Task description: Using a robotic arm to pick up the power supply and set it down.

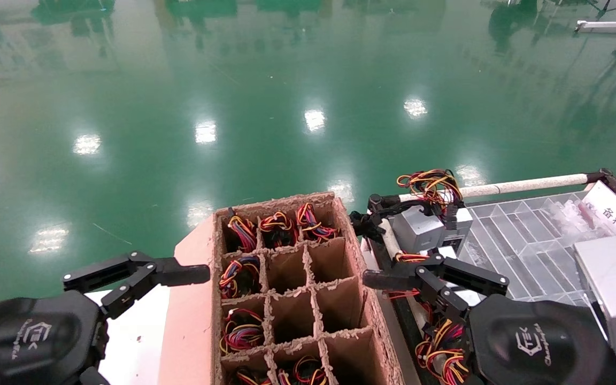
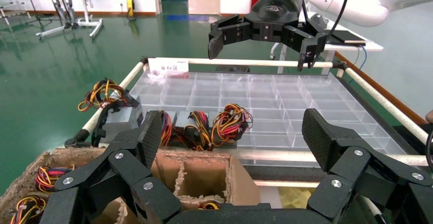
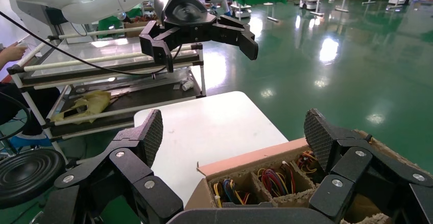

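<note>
Left gripper (image 1: 142,272): fingers spread wide, holding nothing, hovering at the near-left edge of the cardboard crate (image 1: 292,289).

Crate: divider grid, three cells across. Seven cells show wire bundles; five cells in the middle and right columns look empty (the nearest row is cut off, so this count is partial).

Right gripper (image 1: 425,272): fingers also spread, empty, poised just right of the crate over the edge of the clear tray (image 1: 522,240).

Power supply (image 1: 420,227): grey metal box on the tray's far-left corner, its wire loop (image 1: 431,184) standing above it. At least two more wired units lie nearer along that edge.

Handling, my judgement: rigid, fairly dense, smooth-sided, so somewhat slippery. Clamp across the flat metal flanks, never the springy wires.

Plain silver box (image 1: 615,294) far right: one.
</note>
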You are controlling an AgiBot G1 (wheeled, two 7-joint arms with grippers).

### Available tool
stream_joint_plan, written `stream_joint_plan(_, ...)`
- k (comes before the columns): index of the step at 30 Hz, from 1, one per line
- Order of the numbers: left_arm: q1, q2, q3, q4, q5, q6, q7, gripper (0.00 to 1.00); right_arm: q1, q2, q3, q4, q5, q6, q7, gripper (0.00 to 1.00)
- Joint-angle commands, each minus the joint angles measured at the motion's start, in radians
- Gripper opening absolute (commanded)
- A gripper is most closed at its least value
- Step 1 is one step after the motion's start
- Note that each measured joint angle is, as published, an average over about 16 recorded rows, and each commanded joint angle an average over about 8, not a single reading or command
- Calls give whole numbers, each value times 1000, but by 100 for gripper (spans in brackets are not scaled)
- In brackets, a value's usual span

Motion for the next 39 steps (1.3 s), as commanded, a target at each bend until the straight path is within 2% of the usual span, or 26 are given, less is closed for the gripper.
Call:
stream_joint_plan(1, 0, 0, 0, 0, 0, 0, 0, 100, 0, 0, 0, 0, 0, 0, 0, 100)
stream_joint_plan(25, 0, 0, 0, 0, 0, 0, 0, 100, 0, 0, 0, 0, 0, 0, 0, 100)
stream_joint_plan(27, 0, 0, 0, 0, 0, 0, 0, 78, 0, 0, 0, 0, 0, 0, 0, 100)
stream_joint_plan(33, 0, 0, 0, 0, 0, 0, 0, 3, 0, 0, 0, 0, 0, 0, 0, 100)
stream_joint_plan(35, 0, 0, 0, 0, 0, 0, 0, 0, 0, 0, 0, 0, 0, 0, 0, 100)
stream_joint_plan(39, 0, 0, 0, 0, 0, 0, 0, 0, 0, 0, 0, 0, 0, 0, 0, 100)
